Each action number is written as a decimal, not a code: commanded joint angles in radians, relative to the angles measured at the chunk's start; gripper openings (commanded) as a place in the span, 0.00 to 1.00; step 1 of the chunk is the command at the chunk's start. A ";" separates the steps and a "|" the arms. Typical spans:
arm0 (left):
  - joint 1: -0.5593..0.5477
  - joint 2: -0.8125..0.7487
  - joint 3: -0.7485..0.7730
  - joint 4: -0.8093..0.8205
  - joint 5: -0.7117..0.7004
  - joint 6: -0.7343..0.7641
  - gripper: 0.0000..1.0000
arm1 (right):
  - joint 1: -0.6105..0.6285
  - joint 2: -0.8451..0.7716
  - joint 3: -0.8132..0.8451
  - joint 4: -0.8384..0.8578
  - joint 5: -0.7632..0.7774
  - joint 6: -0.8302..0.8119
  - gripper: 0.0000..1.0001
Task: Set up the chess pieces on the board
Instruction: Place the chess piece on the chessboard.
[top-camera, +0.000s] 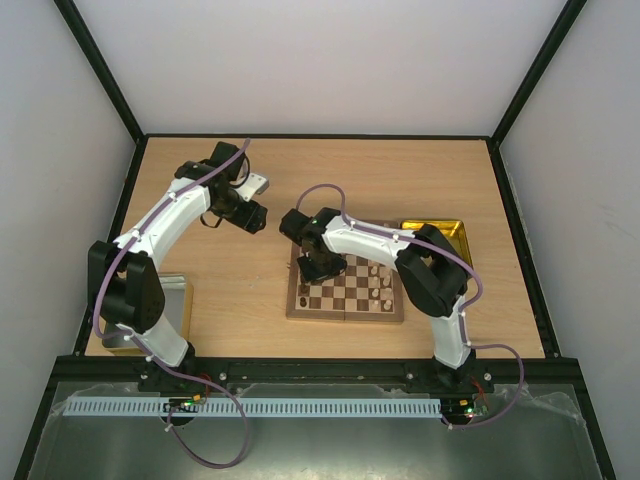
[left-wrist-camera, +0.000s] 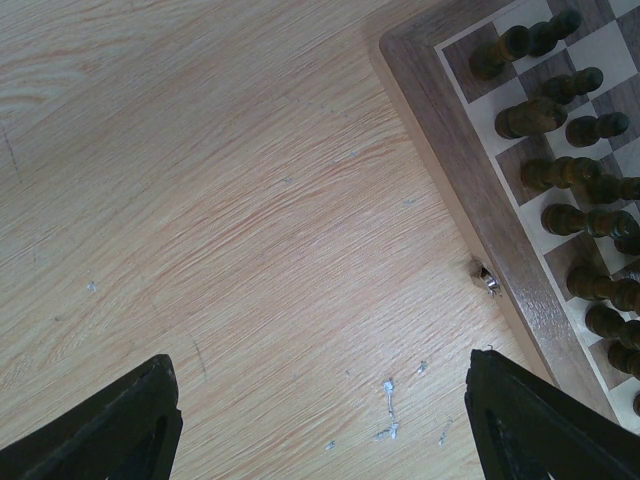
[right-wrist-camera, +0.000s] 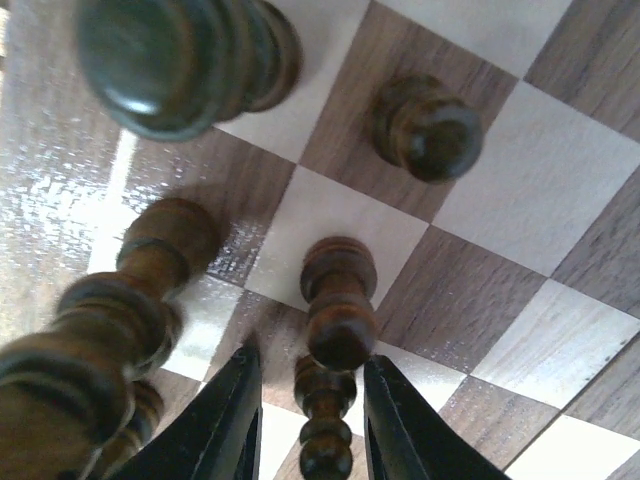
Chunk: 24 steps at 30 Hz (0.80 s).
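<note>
The top camera looks down from behind on the whole table (top-camera: 400, 170), the left wrist camera faces tabletop beside the board (left-wrist-camera: 447, 150), and the right wrist camera sits close over that same board's squares.

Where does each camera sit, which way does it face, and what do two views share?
Top external: above and behind the bases, looking down on the table; shows left arm, right arm, board and yellow tray.
Left wrist: faces down at bare table and the board's edge with dark chess pieces; the open left gripper frames the bottom.
Right wrist: low over the board; the right gripper straddles a dark piece.
Shared: both wrist views show dark pieces on the board.
</note>
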 joint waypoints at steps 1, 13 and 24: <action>0.004 -0.008 0.013 -0.009 0.007 -0.008 0.78 | -0.006 -0.023 -0.021 0.005 -0.025 -0.006 0.26; 0.004 -0.023 -0.001 -0.005 0.004 -0.007 0.78 | -0.015 -0.016 -0.026 0.029 -0.077 0.003 0.20; 0.005 -0.022 0.002 -0.006 0.002 -0.006 0.78 | -0.018 -0.015 -0.020 0.032 -0.081 0.005 0.20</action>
